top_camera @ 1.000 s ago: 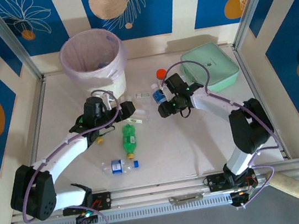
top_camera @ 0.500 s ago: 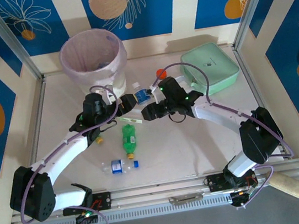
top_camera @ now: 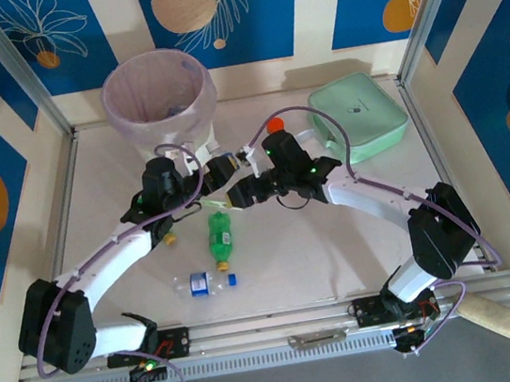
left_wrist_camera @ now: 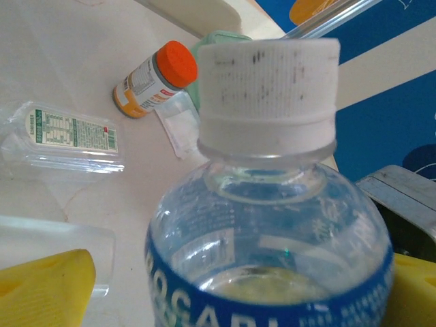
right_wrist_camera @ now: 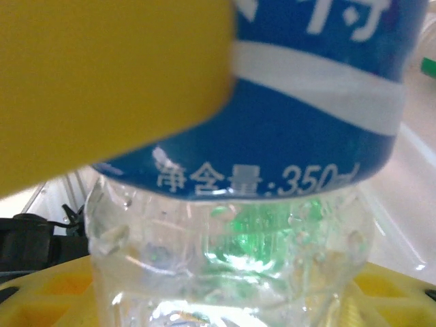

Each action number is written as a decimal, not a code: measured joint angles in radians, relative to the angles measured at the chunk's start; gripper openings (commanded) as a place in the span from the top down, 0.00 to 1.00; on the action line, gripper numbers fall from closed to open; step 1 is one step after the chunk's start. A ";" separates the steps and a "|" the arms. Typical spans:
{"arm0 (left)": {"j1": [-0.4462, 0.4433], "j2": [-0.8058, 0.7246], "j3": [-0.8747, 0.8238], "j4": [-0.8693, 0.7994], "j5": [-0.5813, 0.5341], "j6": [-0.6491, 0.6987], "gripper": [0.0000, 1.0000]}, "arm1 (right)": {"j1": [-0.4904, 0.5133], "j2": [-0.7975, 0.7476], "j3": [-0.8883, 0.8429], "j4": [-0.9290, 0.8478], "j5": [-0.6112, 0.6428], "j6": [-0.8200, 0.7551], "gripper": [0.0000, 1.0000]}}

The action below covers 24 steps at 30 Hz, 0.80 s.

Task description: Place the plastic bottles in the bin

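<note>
- Jaws of the right gripper (top_camera: 239, 191), mid-frame in the top view, clamp a clear blue-labelled bottle (right_wrist_camera: 272, 136).
- Wide open, the left gripper (left_wrist_camera: 225, 289) has its yellow pads (left_wrist_camera: 41, 286) either side of that bottle, not gripping.
- Just above, upper left, stands the bin (top_camera: 193, 124).
- Below centre lie a green bottle (top_camera: 221, 237) and a second clear bottle (top_camera: 206, 282).

The top camera hangs high behind the arm bases, looking down on the whole counter (top_camera: 321, 258). The left wrist camera sits tight against a bottle (left_wrist_camera: 266, 231), facing past it to the orange bottle (left_wrist_camera: 153, 78), shared with the top view. The right wrist camera crowds the bottle's label closer still.
</note>
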 measured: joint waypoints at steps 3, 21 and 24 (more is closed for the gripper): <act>-0.001 0.006 0.000 0.011 0.003 -0.002 0.14 | 0.010 0.002 0.000 0.010 -0.016 0.002 0.47; -0.002 0.029 -0.002 0.063 0.024 -0.029 0.38 | 0.014 0.027 0.004 0.030 -0.023 0.019 0.25; -0.002 0.029 -0.006 0.061 0.020 -0.018 0.38 | 0.017 0.026 0.004 0.035 -0.021 0.023 0.17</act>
